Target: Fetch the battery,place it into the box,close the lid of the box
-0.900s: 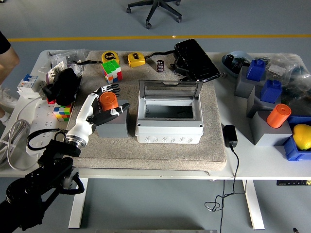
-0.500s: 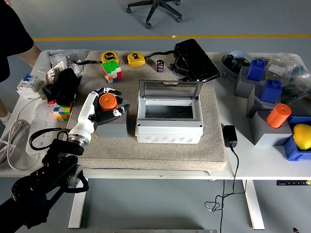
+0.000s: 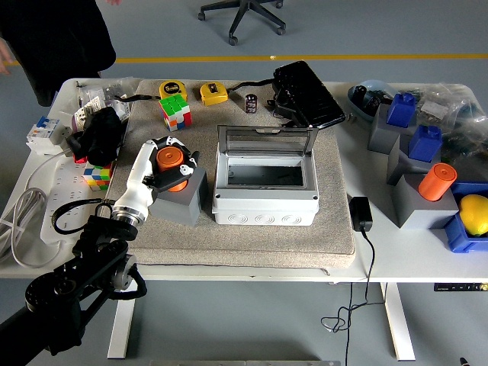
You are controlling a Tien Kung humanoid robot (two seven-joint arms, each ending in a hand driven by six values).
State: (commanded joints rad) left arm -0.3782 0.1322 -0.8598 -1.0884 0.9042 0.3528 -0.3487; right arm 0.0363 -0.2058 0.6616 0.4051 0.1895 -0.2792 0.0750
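Left of centre in the frame, the left hand (image 3: 166, 164) has its fingers curled around the orange battery (image 3: 170, 162), a short cylinder seated in a grey holder block (image 3: 183, 201) on the beige mat (image 3: 335, 221). The block looks tipped up slightly on its left side. This appears to be the fetching step: the grasp is on, but the battery is not yet clear of its holder. Just right of the block sits the white junction box (image 3: 265, 204), its clear lid (image 3: 267, 142) standing open at the back and the cavity empty. The next move calls for lifting the battery straight out so the block stays behind, then carrying it right over the box's near wall. The right hand is out of view. A person in dark clothing (image 3: 57, 34) stands at the upper left, beyond the tabletop (image 3: 381, 259).
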